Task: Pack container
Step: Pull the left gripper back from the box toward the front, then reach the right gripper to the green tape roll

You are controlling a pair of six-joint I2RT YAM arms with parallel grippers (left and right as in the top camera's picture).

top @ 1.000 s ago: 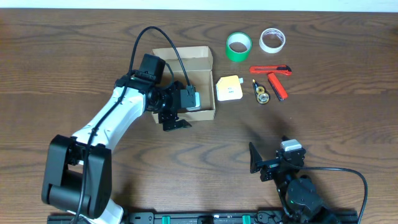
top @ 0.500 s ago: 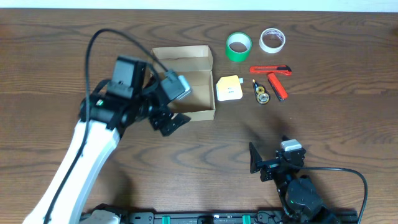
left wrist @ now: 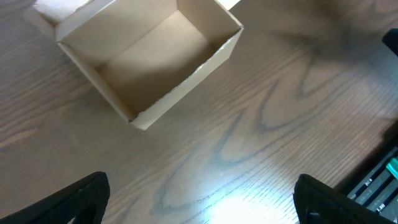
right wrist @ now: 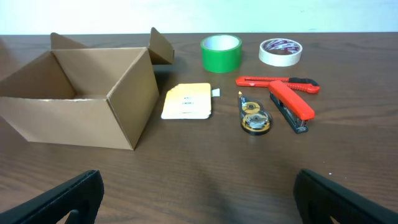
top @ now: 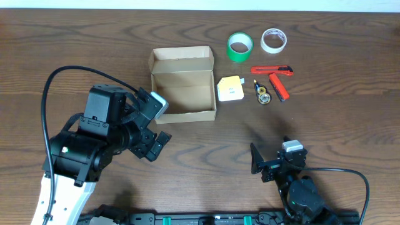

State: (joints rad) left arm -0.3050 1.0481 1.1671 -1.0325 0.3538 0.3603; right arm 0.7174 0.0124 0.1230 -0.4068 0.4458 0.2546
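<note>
The left fingers (left wrist: 68, 202) stand spread wide and hold nothing, poised over bare wood just off the near left corner of the small rectangular plain brown cardboard box (left wrist: 193, 78). The right fingers (right wrist: 62, 199) are likewise parted wide and hold nothing, high over the dark brown wood-grain desk (top: 337, 125) on the robot's right side and well apart from everything on it.

The box (top: 187, 115) sits at the middle of the desk's far half, upright and open. Its hinged flap lid is folded back on the far side and its plain cardboard floor shows. The overhead view has the left fingers (top: 156, 107) close to the box's near left corner without touching it, and the right fingers (top: 255, 159) nearer the robot.

Just beside the box's right wall (right wrist: 134, 106) lies a flat pale yellow square pad (top: 230, 88) with a small white label. Right of the pad is a small black and gold round dispenser (top: 264, 94), then a red stapler (top: 279, 86) lying at an angle. A red utility knife (top: 272, 70) lies crosswise just beyond the stapler. Farther back stand a green roll of tape (top: 239, 47) and, to its right, a white roll of tape (top: 274, 40), each lying flat on the desk and apart from the other.
</note>
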